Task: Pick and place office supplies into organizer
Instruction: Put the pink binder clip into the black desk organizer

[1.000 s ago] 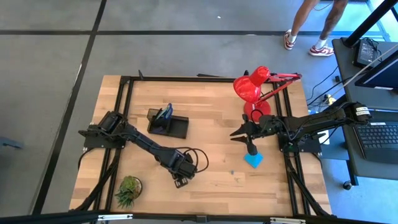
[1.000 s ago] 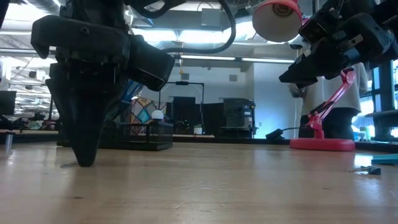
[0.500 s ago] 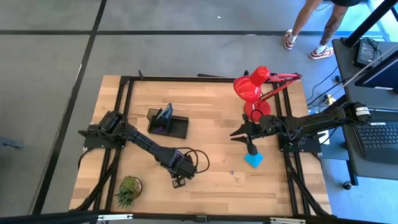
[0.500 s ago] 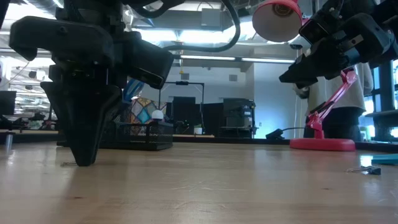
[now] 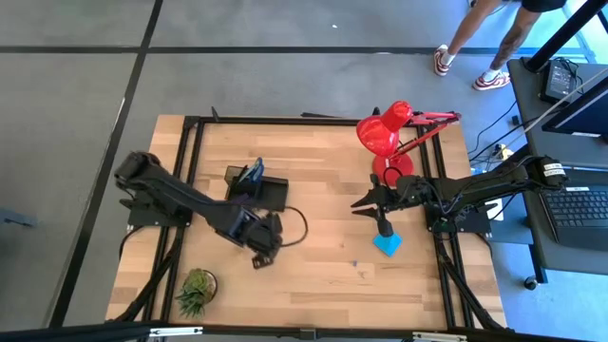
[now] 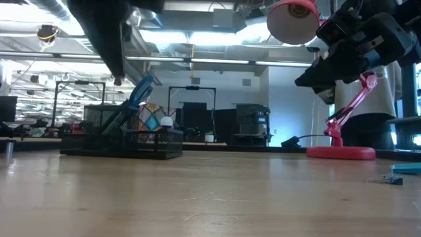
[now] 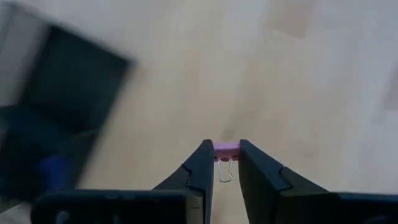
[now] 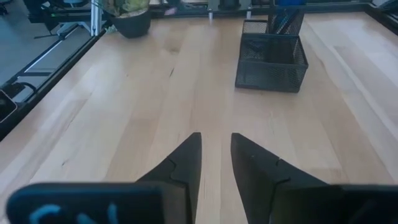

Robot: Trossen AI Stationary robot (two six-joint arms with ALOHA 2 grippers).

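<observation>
My left gripper (image 7: 226, 149) is shut on a small purple binder clip (image 7: 226, 147). It hangs above the table (image 5: 323, 285), just near-side of the black organizer (image 5: 258, 191), and comes in from the top in the low view (image 6: 117, 78). Blue-handled scissors (image 6: 139, 93) stand in the organizer's cup section. My right gripper (image 5: 360, 203) is open and hovers in front of the red lamp's base, above the bare wood (image 8: 216, 158). A cyan sticky-note pad (image 5: 387, 244) and a tiny clip (image 5: 354, 263) lie flat on the table near it. My left gripper pinches the purple body of the binder clip (image 7: 226, 147) between its two fingertips (image 7: 204, 152). It comes from above, pointing down. The clip is lifted clear of the table, and its wire handles (image 7: 224, 172) sit in the gap between the fingers.
The red desk lamp (image 5: 385, 134) stands at the far right of the table, its head over the table. A small potted plant (image 5: 196, 291) sits at the near left corner. Bare wood lies in the table's middle. A person's legs (image 5: 475, 43) show beyond the far edge.
My left gripper has risen off the table with the clip held between its fingers. It has moved toward the far left, closer to the organizer. In the low view its fingertips left the tabletop and climbed to the picture's top.
</observation>
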